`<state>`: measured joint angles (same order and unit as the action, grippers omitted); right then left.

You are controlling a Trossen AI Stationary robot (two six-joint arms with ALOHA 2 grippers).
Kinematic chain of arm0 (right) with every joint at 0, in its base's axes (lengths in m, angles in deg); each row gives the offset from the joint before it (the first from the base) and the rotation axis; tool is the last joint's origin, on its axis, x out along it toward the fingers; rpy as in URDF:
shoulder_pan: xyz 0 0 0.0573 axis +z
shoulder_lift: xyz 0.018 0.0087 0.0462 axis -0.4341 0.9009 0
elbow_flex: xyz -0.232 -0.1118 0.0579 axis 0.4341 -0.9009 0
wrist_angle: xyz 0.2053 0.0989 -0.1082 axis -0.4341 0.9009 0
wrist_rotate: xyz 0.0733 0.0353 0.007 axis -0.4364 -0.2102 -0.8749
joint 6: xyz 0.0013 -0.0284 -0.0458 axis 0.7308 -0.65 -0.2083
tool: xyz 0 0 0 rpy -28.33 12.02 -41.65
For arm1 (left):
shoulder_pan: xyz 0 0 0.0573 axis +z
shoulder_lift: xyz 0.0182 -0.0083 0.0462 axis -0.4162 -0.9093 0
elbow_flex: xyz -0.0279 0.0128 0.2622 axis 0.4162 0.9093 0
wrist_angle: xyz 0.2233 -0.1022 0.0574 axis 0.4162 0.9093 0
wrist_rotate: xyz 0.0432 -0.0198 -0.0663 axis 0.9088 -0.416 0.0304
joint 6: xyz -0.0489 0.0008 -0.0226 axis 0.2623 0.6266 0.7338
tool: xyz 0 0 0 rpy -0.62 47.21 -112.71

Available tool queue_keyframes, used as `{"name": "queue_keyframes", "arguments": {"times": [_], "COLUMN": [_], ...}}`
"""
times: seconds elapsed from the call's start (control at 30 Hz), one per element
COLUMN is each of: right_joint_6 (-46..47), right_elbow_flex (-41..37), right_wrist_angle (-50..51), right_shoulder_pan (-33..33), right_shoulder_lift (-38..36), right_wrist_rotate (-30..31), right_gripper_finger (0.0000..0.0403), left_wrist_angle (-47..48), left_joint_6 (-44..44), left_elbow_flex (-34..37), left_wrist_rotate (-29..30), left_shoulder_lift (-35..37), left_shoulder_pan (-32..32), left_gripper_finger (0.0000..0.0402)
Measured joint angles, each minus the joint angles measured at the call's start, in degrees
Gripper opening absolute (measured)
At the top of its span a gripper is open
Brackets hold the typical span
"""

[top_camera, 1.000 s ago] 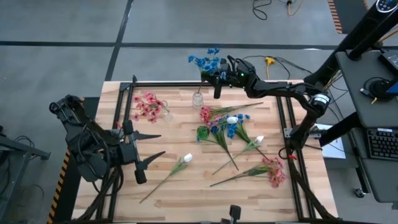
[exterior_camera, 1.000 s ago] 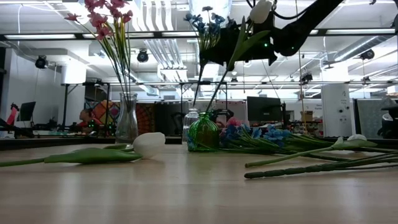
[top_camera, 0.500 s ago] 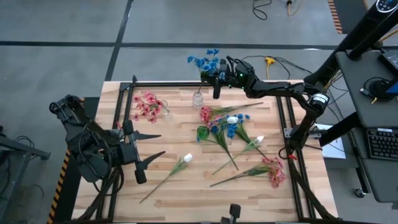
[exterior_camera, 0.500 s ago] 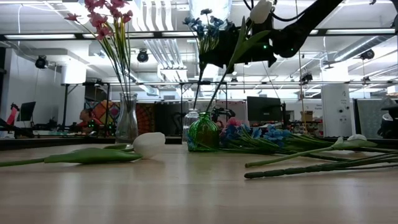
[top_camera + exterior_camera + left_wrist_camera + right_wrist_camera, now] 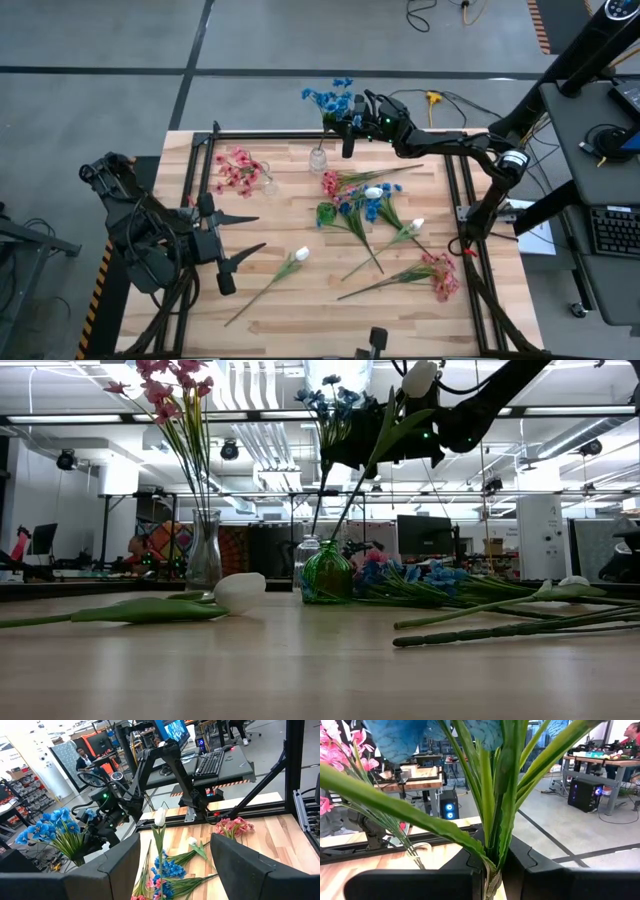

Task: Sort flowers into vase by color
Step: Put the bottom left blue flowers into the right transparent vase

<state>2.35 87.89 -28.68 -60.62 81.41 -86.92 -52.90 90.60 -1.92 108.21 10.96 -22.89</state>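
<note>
Blue flowers (in right hand)

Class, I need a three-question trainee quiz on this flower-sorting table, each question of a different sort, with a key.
1. True or false: the right gripper is shut on the blue flower sprig.
2. Which flowers stand in the clear vase? A white, B pink, C blue.
3. Fill in: the left gripper waits with its jaws ____.

Key: 1 true. 2 B, the pink flowers. 3 open.
</note>
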Motion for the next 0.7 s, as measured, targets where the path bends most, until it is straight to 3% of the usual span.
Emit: {"name": "queue_keyframes", "arguments": {"times": [0.5,0.7], "right_joint_6": [1.0,1.1], "right_elbow_flex": [0.0,0.0], "right_wrist_angle": [0.1,1.4], "right_shoulder_pan": [0.0,0.2], "right_shoulder_lift": [0.0,0.0], "right_wrist_rotate": [0.0,0.0], "right_gripper_finger": [0.0032,0.0065], "left_wrist_angle": [0.1,0.2], "left_joint_6": [0.0,0.0], "left_elbow_flex": [0.0,0.0], "left_wrist_rotate": [0.0,0.0], "left_shoulder_lift": [0.0,0.0], "left_shoulder_pan": [0.0,0.0], "left_gripper_finger": [0.0223,0.0223]}}
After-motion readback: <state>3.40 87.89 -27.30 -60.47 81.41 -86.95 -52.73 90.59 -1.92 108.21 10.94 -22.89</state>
